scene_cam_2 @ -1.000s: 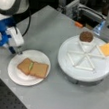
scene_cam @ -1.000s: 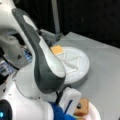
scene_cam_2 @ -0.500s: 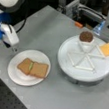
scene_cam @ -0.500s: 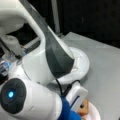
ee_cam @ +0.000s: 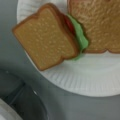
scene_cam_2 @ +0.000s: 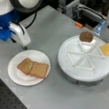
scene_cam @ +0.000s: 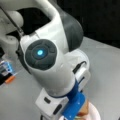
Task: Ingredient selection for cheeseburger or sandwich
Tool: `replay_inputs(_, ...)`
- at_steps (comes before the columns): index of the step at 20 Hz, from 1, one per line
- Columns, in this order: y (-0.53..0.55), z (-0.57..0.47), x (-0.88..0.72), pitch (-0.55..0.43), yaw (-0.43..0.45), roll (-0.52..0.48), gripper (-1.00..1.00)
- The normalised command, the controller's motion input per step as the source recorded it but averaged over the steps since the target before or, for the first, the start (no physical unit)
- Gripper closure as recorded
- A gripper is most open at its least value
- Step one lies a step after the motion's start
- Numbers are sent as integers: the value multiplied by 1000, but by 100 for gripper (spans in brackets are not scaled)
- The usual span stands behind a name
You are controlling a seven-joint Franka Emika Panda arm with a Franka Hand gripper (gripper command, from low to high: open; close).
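The sandwich [scene_cam_2: 33, 67] lies on a white plate [scene_cam_2: 16, 77] at a front view's lower left. It is two tan toast squares side by side with a green disc [scene_cam_2: 31, 66] showing between them. The wrist view looks straight down on it: one toast [ee_cam: 46, 37] leans over the green disc [ee_cam: 80, 37] and a red disc [ee_cam: 68, 23], the other toast [ee_cam: 97, 25] beside them. My gripper [scene_cam_2: 24, 44] hangs high above the table near the plate, apart from the sandwich. More ingredients, a brown patty [scene_cam_2: 86, 36] and a yellow cheese square [scene_cam_2: 107, 48], rest on the segmented tray [scene_cam_2: 83, 71].
The arm's elbow and blue wrist mount [scene_cam: 75, 100] fill a front view and hide the tray there; only a bit of plate [scene_cam: 93, 113] and toast [scene_cam: 85, 107] shows at its bottom. Boxes and cables [scene_cam_2: 85, 11] stand along the table's far edge.
The arm has swung closer across a front view and now covers the segmented tray there. The sandwich, the patty and the cheese lie where they were.
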Motion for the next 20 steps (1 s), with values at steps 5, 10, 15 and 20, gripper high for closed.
replay_inputs(5,435,-56,-603,-124,-71,-344,-100)
replay_inputs(10,408,-32,-565,-189,-13,-396,-100)
replay_inputs(15,433,-9,-597,-180,43,-421,-100)
replay_inputs(20,435,-56,-577,-228,-40,-459,-100)
